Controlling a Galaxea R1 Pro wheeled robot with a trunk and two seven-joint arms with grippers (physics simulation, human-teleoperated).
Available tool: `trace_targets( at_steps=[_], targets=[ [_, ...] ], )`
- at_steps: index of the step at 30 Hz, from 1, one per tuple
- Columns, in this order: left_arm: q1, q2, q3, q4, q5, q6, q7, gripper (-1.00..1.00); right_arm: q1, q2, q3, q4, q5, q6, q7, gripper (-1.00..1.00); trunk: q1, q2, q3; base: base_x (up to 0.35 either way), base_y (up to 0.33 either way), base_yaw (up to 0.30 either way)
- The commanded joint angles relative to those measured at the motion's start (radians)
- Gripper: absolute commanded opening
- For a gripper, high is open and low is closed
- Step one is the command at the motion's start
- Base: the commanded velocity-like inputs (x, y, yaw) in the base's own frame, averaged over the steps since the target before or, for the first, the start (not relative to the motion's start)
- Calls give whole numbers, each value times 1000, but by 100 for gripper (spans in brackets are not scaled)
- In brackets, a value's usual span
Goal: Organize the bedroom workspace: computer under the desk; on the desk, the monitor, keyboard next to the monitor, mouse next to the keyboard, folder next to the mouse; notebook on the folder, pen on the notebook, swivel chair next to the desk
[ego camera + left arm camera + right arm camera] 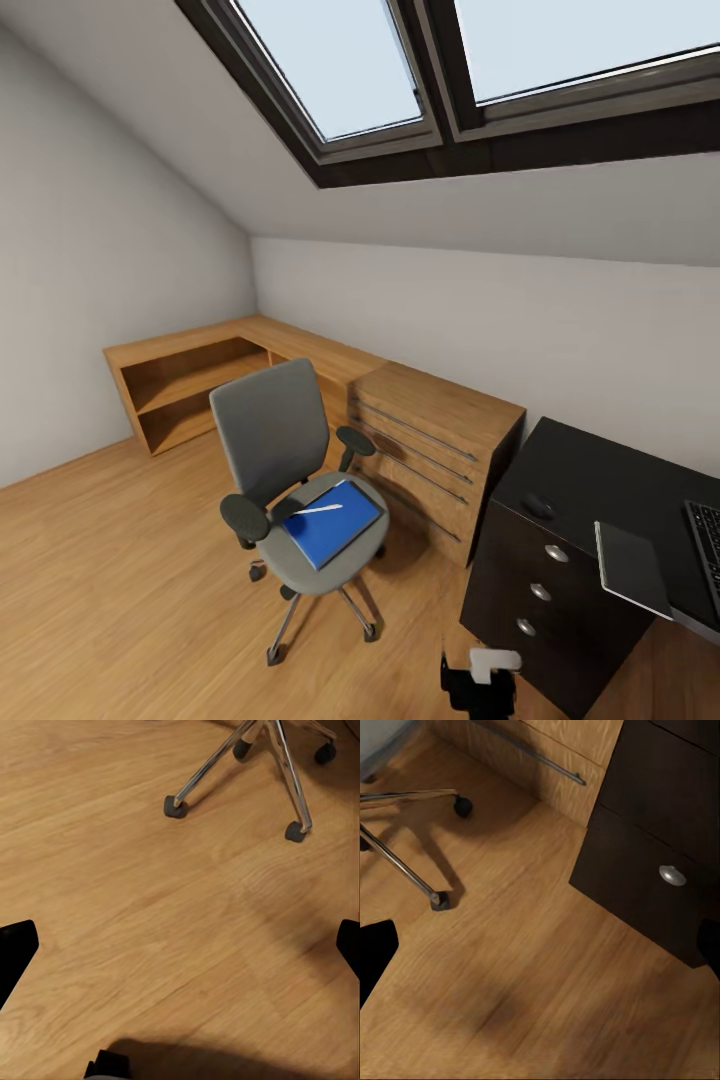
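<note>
We are at the approach stage: the base faces the grey swivel chair with black armrests and chrome star base [300, 480], which stands on the wooden floor [120, 560] well apart from the long black counter with round silver knobs on its drawers [590, 480]. On the chair's seat lies the thin bright blue rectangular folder [335, 522], and a slim whitish pen [318, 510] rests across its upper part. On the counter we see a thin dark grey rectangular notebook [632, 568] overhanging the front edge, a small dark rounded object [538, 505] that is probably the mouse, and at the picture's edge the corner of the flat black keyboard [706, 540]. The low wooden shelving [300, 385] runs behind the chair.

In the left wrist view the left end effector [180, 952] hangs over bare floor near the chair's casters, its dark fingertips [15, 949] spread wide with nothing between them. The right end effector [540, 952] is likewise wide and empty, near the counter's black drawer front [660, 862].

We judge the folder transfer to be the step in hand. Next we must lift the pen off first, or it may roll away, then pinch the folder's thin edge.
</note>
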Motion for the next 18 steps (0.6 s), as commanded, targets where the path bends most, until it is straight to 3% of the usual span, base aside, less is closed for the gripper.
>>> trace_targets(
  at_steps=[1,7,18],
  targets=[
    [-1,-3,-6,1,10,-2,-5,100,-1,3,9,22,-9,-18,-4,100,0,-1,-1,0,0,0],
    [-1,-16,-7,-2,6,-1,36,100,1,16,8,115,-9,-76,-4,100,0,-1,0,0,0,-61],
    [-1,-32,-5,-4,10,-1,100,100,4,17,6,145,-10,-118,-3,100,0,-1,8,0,0,-181]
  ],
)
